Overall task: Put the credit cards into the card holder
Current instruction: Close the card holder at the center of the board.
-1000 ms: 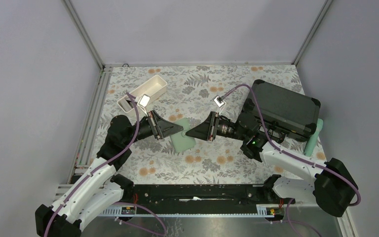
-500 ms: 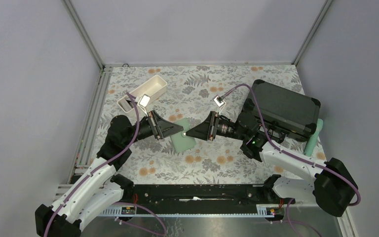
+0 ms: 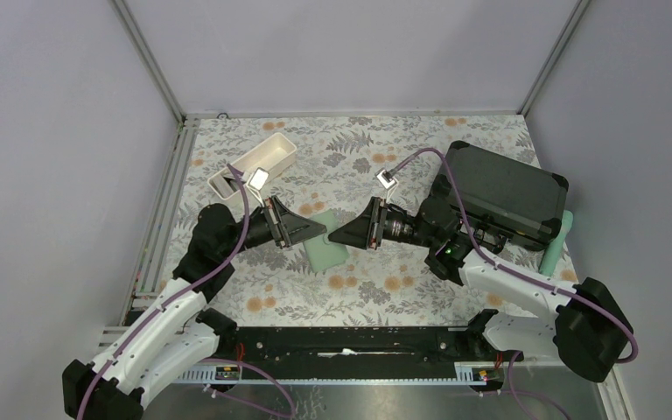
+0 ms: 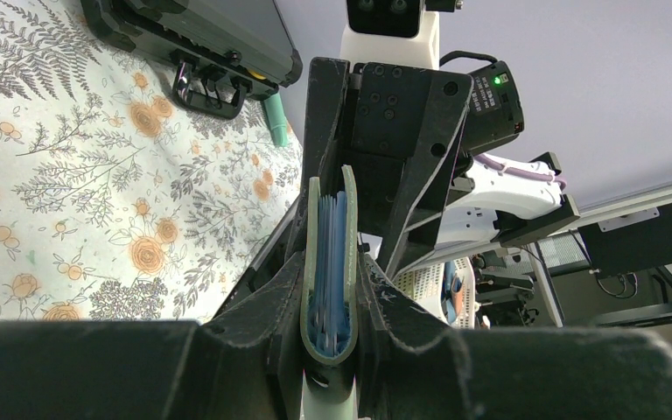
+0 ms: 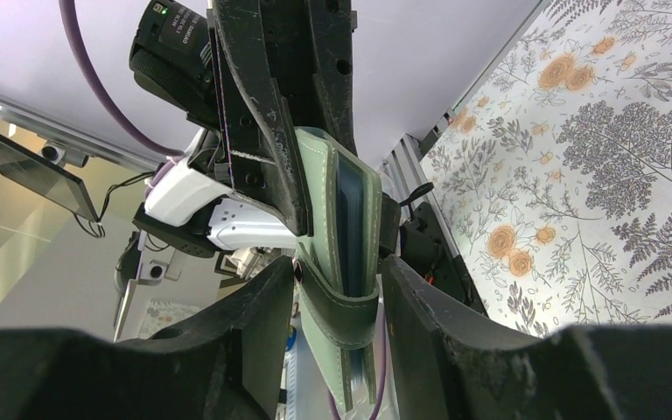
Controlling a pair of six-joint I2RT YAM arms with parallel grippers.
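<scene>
Two arms: both meet over the middle of the counter, nose to nose around one small green item.
Holder: the card holder is up off the cloth in my wrist views, folded nearly flat, spine toward the left camera, pale blue pockets showing in the slot.
Left end effector: narrowed down and clamped on the holder's spine end; I read this as my firm grip.
Right end effector: fingers sit either side of the holder's other end with the jaws about half apart. From the right wrist view I can't tell whether the pads press the green cover or just flank it.
Cards: none of the credit cards shows loose on the counter. Dark edges sit inside the blue pockets, but I can't say for sure they are cards.
Bystanders: white tray far left, black case on the right, both well apart from the action.
Step, my call: late in the job, holder folded with the right arm about to grip it.
Next move: close the right fingers on the holder, then let go with the left.
</scene>
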